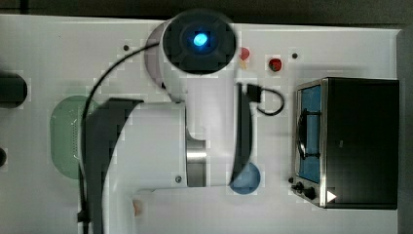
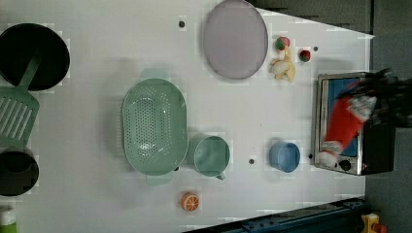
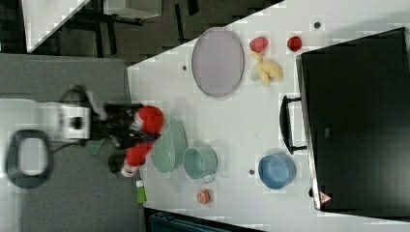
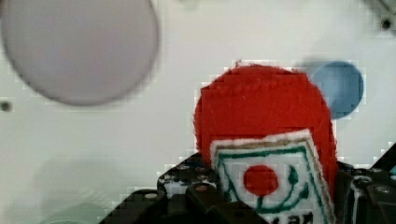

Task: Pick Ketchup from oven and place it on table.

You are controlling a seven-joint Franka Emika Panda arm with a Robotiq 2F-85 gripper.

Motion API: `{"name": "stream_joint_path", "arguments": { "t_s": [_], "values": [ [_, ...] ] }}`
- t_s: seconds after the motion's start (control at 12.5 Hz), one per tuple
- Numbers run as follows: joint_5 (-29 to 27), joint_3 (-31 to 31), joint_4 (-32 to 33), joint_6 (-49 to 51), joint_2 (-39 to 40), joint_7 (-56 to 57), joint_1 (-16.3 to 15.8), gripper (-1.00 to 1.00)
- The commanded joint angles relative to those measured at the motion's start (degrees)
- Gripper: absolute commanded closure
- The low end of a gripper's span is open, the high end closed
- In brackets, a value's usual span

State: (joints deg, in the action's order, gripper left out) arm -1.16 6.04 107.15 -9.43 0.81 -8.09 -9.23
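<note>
My gripper (image 3: 124, 130) is shut on the ketchup (image 3: 143, 134), a soft red bottle with a white cap and a white label. In the wrist view the ketchup (image 4: 264, 116) stands out from the black fingers (image 4: 205, 198), its red end over the white table (image 4: 187, 93). In the left view the ketchup (image 2: 344, 124) hangs tilted, overlapping the glass front of the oven (image 2: 379, 150), with the gripper (image 2: 376, 97) at its upper end. The black oven (image 1: 363, 141) stands at the top view's right, and my arm (image 1: 199, 97) covers the middle of the table (image 1: 58, 53).
On the table are a purple plate (image 2: 235, 39), a green colander (image 2: 154, 127), a green cup (image 2: 212, 156), a blue bowl (image 2: 284, 156), an orange toy (image 2: 190, 201) and small toy fruits (image 2: 284, 58). A black pan (image 2: 31, 56) and a green spatula (image 2: 17, 114) lie at the left view's left.
</note>
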Motion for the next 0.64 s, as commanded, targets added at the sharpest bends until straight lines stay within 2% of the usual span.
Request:
{"name": "stream_joint_path", "arguments": {
  "t_s": [0.08,0.32,0.64],
  "values": [
    [-0.50,2.89,8.25,-9.67,2.04,-1.63,3.15,-0.27],
    [-0.52,2.90,17.16,-22.86,5.24,-1.63,3.16,-0.27],
    [-0.75,2.81,20.65,-33.52,12.90,-1.63,3.14,-0.27]
  ]
}}
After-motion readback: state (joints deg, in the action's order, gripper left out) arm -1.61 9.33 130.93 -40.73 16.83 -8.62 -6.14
